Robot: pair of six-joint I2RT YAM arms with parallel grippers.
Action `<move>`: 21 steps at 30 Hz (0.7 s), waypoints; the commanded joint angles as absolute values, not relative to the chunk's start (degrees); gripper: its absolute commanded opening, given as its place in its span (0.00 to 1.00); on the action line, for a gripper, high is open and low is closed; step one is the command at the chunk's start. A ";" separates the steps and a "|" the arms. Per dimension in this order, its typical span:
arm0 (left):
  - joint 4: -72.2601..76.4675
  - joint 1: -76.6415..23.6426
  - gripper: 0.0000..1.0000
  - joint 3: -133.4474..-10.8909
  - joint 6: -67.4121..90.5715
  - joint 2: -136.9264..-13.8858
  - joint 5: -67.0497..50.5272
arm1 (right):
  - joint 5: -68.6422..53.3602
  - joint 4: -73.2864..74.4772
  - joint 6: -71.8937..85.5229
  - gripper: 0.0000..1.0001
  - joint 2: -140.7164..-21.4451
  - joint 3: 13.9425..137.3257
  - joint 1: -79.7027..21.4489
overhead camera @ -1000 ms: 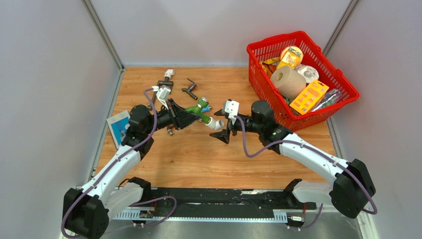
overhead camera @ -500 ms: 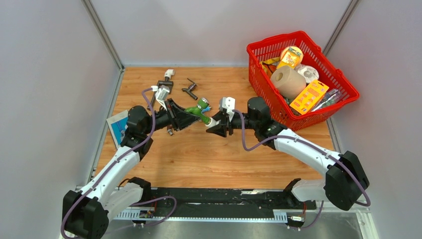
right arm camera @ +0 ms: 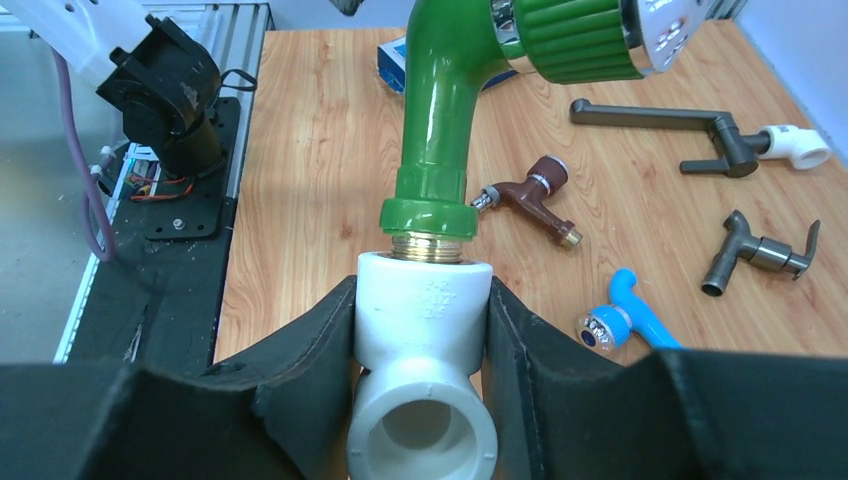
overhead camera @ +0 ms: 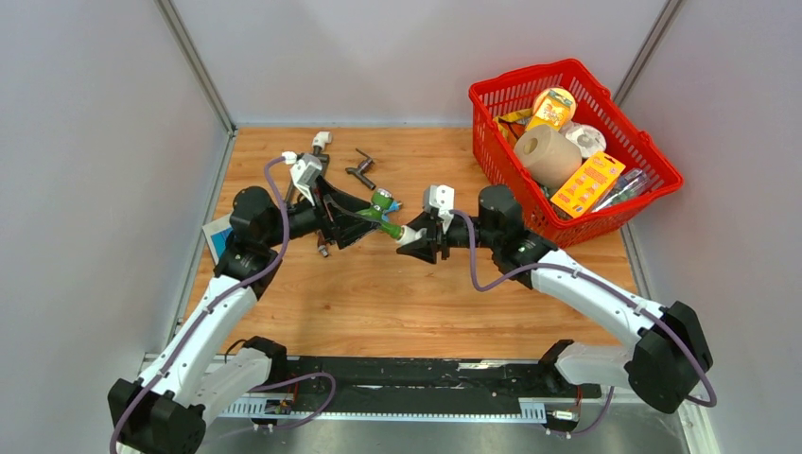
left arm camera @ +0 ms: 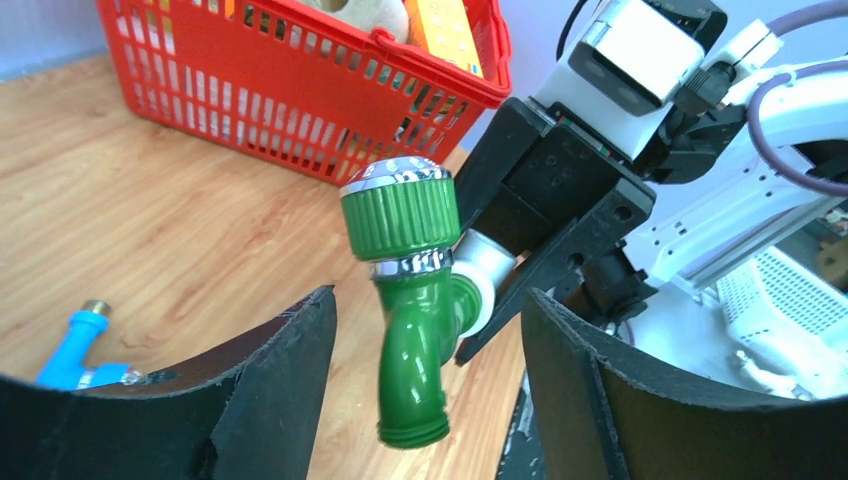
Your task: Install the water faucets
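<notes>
The right claw (overhead camera: 412, 242) is clamped on a white plastic elbow pipe fitting (right arm camera: 424, 330), held above the wooden desk (overhead camera: 378, 303). A green plastic water faucet with a ribbed cap (left arm camera: 412, 300) sits with its brass thread in that fitting's mouth. The left claw (left arm camera: 428, 310) is spread wide, its fingers on either side of the green faucet and clear of it. A blue faucet (right arm camera: 628, 308), a brown faucet (right arm camera: 528, 198) and a dark grey faucet (right arm camera: 757, 252) lie loose on the desk.
</notes>
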State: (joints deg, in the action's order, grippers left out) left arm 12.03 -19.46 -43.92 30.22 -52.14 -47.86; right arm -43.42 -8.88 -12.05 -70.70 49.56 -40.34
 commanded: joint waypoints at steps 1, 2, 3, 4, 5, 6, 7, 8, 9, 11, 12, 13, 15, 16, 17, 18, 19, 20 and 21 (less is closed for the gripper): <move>2.75 -19.25 0.76 -48.42 21.20 -50.45 -46.59 | -44.21 -8.70 -11.60 0.00 -66.80 52.03 -40.17; 1.85 -19.25 0.77 -49.04 20.66 -50.45 -45.89 | -44.38 -8.44 -11.69 0.00 -66.45 52.12 -40.17; 0.89 -19.25 0.79 -49.30 20.05 -50.54 -45.62 | -44.56 -8.35 -11.78 0.00 -66.18 52.03 -40.17; 0.53 -19.25 0.79 -49.74 19.95 -50.89 -45.35 | -44.73 -8.09 -11.95 0.00 -66.09 52.12 -40.17; 0.53 -19.25 0.79 -50.18 20.39 -51.24 -45.79 | -45.00 -7.91 -12.04 0.00 -65.92 52.12 -40.17; 1.05 -19.25 0.79 -50.36 20.91 -51.85 -46.31 | -45.17 -7.65 -12.48 0.00 -65.92 52.12 -40.17; 1.75 -19.25 0.79 -50.88 22.40 -52.29 -47.45 | -45.18 -7.39 -12.74 0.00 -65.83 52.03 -40.17; 3.32 -19.25 0.79 -50.98 23.46 -53.08 -48.07 | -45.00 -7.21 -13.09 0.00 -65.92 52.12 -40.17; 4.04 -19.25 0.80 -51.41 25.64 -53.52 -49.64 | -45.00 -7.03 -13.27 0.00 -65.92 52.03 -40.17; 5.01 -19.25 0.80 -52.55 27.76 -55.10 -51.14 | -44.91 -7.03 -13.45 0.00 -66.18 52.21 -40.08; 4.14 -19.25 0.79 -53.17 28.21 -56.33 -51.67 | -44.91 -6.94 -13.53 0.00 -66.18 52.29 -40.17; 3.70 -19.25 0.79 -54.04 28.47 -57.03 -52.98 | -45.00 -6.94 -13.54 0.00 -66.36 52.38 -40.17; 2.90 -19.16 0.75 -54.67 29.26 -58.44 -53.87 | -44.91 -6.94 -13.71 0.00 -66.62 52.73 -40.17; 2.99 -19.25 0.74 -54.58 29.79 -58.97 -53.79 | -44.91 -6.86 -13.88 0.00 -66.80 52.91 -40.17; 2.99 -19.25 0.74 -54.67 29.97 -59.15 -54.14 | -45.00 -6.77 -14.06 0.00 -66.97 53.00 -40.25; 3.16 -19.25 0.74 -54.67 30.23 -59.59 -54.14 | -45.17 -6.59 -14.32 0.00 -67.32 53.17 -40.25; 3.43 -19.25 0.73 -54.67 30.50 -59.85 -54.31 | -45.18 -6.16 -14.85 0.00 -67.67 53.52 -40.25; 3.95 -19.25 0.71 -54.67 31.02 -60.03 -54.58 | -45.09 -5.54 -15.11 0.00 -68.20 53.79 -40.34; 3.96 -19.34 0.69 -54.93 31.20 -60.73 -54.75 | -45.09 -5.19 -15.29 0.00 -68.46 54.14 -40.34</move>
State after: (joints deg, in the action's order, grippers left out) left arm 2.33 -19.46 -52.47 28.99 -59.83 -52.18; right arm -43.57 -4.27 -13.23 -67.64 50.15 -40.32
